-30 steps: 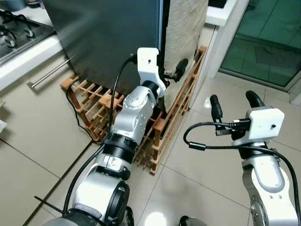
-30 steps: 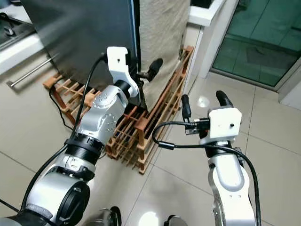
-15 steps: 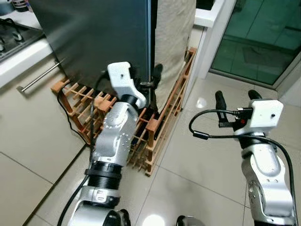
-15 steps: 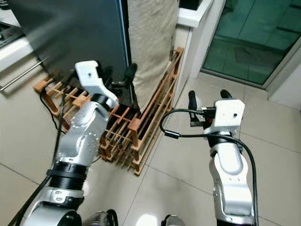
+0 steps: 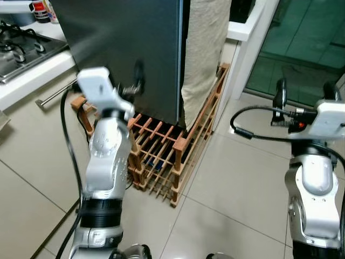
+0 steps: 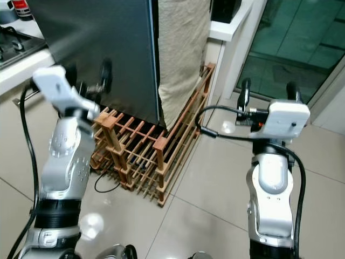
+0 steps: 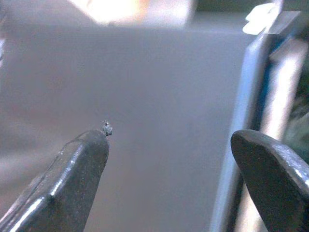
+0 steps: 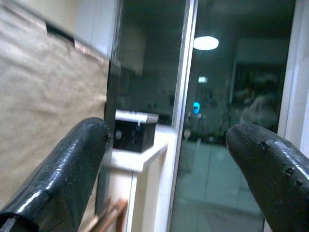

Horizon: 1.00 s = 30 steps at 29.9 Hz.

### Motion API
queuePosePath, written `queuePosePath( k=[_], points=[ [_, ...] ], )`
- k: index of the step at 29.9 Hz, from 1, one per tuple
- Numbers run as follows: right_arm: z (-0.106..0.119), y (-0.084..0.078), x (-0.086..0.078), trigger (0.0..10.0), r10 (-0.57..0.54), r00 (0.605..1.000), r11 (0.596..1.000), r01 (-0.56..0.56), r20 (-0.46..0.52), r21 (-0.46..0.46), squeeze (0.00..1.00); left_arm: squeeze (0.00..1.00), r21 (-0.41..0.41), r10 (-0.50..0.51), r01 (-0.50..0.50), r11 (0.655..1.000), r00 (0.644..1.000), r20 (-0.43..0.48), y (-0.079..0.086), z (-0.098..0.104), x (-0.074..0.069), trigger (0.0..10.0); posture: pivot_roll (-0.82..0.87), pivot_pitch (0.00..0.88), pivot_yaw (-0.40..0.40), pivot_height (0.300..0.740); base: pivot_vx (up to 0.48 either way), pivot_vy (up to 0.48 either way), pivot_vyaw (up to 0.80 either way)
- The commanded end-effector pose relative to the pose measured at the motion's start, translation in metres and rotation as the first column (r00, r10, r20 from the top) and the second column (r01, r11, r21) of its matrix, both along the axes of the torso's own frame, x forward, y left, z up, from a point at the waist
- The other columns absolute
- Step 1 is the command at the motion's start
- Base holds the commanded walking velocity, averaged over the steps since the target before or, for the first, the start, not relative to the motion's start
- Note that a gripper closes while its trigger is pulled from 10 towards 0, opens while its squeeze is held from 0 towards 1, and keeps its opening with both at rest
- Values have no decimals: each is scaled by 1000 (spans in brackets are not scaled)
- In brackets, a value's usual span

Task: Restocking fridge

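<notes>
The fridge point(image 5: 129, 43) is a tall dark grey box, and its door point(image 7: 159, 87) looks closed. My left gripper point(image 6: 88, 73) is raised in front of the door's face, left of the door's right edge point(image 7: 244, 125). It is open with nothing between its fingers point(image 7: 72, 169). My right gripper point(image 6: 268, 89) is held up at the right, well away from the fridge. It points toward the glass door and is open and empty.
A wooden slatted rack point(image 5: 172, 151) lies on the tiled floor at the fridge's foot. A beige cloth point(image 5: 202, 48) hangs beside the fridge. A stove point(image 5: 21, 46) and a drawer handle point(image 5: 54, 93) are at left. A white ledge point(image 5: 248, 27) and a glass door point(image 5: 302, 48) stand at right.
My left gripper has swung left, from the door's right edge to in front of the door's face. The right gripper has risen a little. The camera has shifted.
</notes>
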State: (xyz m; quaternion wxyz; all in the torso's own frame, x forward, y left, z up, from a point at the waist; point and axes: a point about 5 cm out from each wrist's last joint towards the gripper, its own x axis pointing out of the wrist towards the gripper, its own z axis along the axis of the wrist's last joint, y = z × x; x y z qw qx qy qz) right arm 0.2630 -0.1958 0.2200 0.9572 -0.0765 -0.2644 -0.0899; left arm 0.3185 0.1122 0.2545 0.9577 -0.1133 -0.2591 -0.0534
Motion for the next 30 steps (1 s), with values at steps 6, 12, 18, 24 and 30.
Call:
queuePosePath(
  k=[6, 12, 18, 24, 30],
  points=[
    [13, 4, 6, 10000, 22, 998, 999, -20, 55, -37, 0, 0, -79, -6, 7, 997, 1000, 12, -1, 4, 0, 10000, -149, 0, 11, 740, 356, 0, 0],
    [26, 13, 11, 10000, 82, 992, 993, -73, 94, -96, 0, 0, -95, 29, -22, 995, 997, 66, -1, 20, -1, 10000, -150, 0, 6, 740, 464, 0, 0],
    [26, 12, 13, 10000, 89, 992, 991, -79, 94, -105, 0, 0, -60, 7, -3, 998, 997, 71, -5, 21, -1, 10000, -147, 0, 8, 740, 456, 0, 0],
    [21, 12, 14, 10000, 92, 993, 992, -84, 74, -98, 0, 0, -5, -37, 37, 999, 999, 35, -16, 17, 3, 10000, -145, 0, 10, 740, 151, 0, 0],
    [6, 7, 16, 10000, 79, 997, 996, -79, 4, -43, 0, 0, 24, -124, 126, 992, 990, -61, -26, 1, 8, 10000, -147, 0, 15, 740, 0, 0, 0]
  ],
)
